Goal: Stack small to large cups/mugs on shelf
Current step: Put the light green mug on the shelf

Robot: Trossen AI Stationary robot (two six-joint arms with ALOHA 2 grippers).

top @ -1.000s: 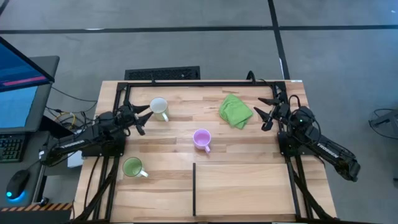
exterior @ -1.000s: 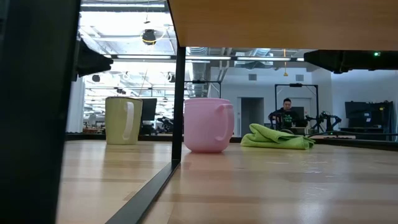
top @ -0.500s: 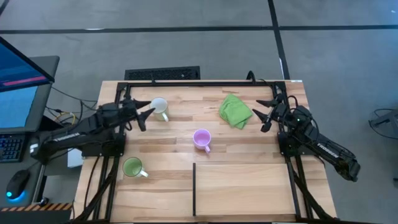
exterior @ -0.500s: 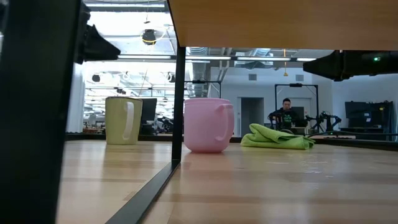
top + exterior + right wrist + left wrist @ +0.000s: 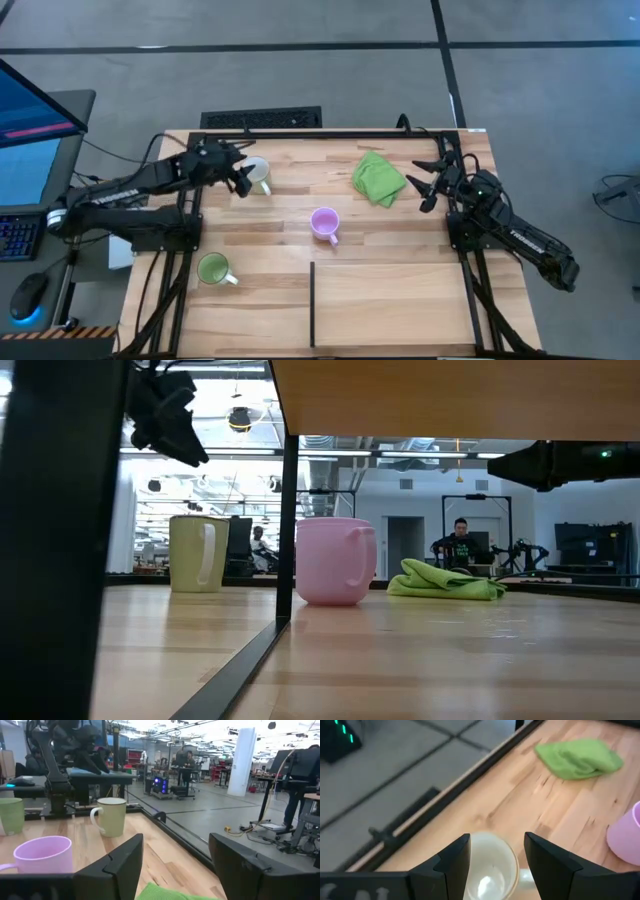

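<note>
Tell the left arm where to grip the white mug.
Grip the white mug by its rim wall from straight above. It stands upright, mouth open, and the left gripper hovers over it, open. Keep off the handle, which points toward the purple mug.

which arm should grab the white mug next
Left, I'd judge. The left gripper hangs open right over the white mug, which shows between its fingers in the left wrist view. The right gripper sits beyond the green cloth.

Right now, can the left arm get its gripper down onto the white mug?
Probably yes. The left gripper is open and hovers right over the white mug, whose mouth shows between its fingers in the wrist view. Nothing lies between them; the purple mug and green cloth sit well aside.
</note>
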